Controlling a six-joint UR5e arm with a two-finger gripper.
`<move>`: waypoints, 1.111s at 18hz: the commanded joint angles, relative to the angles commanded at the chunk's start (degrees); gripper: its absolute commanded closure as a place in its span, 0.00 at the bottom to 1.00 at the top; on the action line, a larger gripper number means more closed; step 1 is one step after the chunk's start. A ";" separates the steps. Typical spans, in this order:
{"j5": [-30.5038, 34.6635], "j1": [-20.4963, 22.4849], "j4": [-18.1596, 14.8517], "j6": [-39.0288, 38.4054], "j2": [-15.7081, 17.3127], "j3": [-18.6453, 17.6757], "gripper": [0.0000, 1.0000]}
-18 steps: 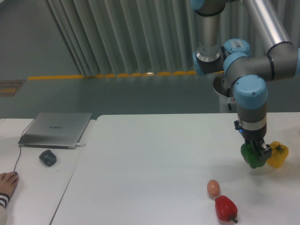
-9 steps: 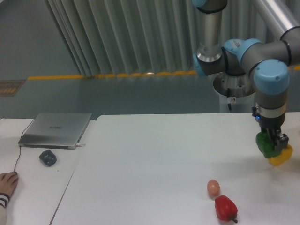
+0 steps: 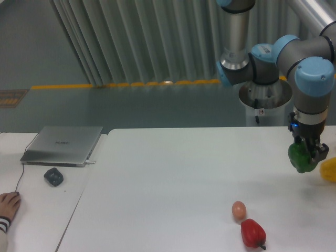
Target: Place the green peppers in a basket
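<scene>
On the right table (image 3: pixel 173 173), the gripper (image 3: pixel 308 157) holds the pepper (image 3: pixel 300 158) above the far right edge, with another pepper (image 3: pixel 329 169) just right of it. Nearer the front lie an egg (image 3: pixel 239 210) and a 3rd pepper (image 3: pixel 252 233), touching. On the left table (image 3: pixel 47 210) sit a laptop (image 3: pixel 63 145), a mouse (image 3: pixel 53 176) before it, and a hand (image 3: pixel 8 206) at the front corner.

Robotics lab: UR5e arm (image 3: pixel 310 79), white table (image 3: pixel 173 178), laptop (image 3: pixel 64 145), floor tape (image 3: pixel 126 84).
</scene>
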 joint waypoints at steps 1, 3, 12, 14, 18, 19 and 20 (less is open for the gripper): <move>0.35 0.09 -1.58 0.27 -0.17 0.79 0.57; 1.58 1.22 -2.74 3.33 -0.09 1.24 0.57; 4.12 8.78 -2.21 24.42 0.88 2.12 0.57; 8.51 9.14 -1.60 27.68 0.79 2.12 0.57; 10.64 10.45 2.08 31.20 0.00 1.06 0.57; 10.73 10.98 3.14 32.69 -0.35 0.80 0.57; 10.73 11.86 3.76 33.75 -0.61 0.80 0.57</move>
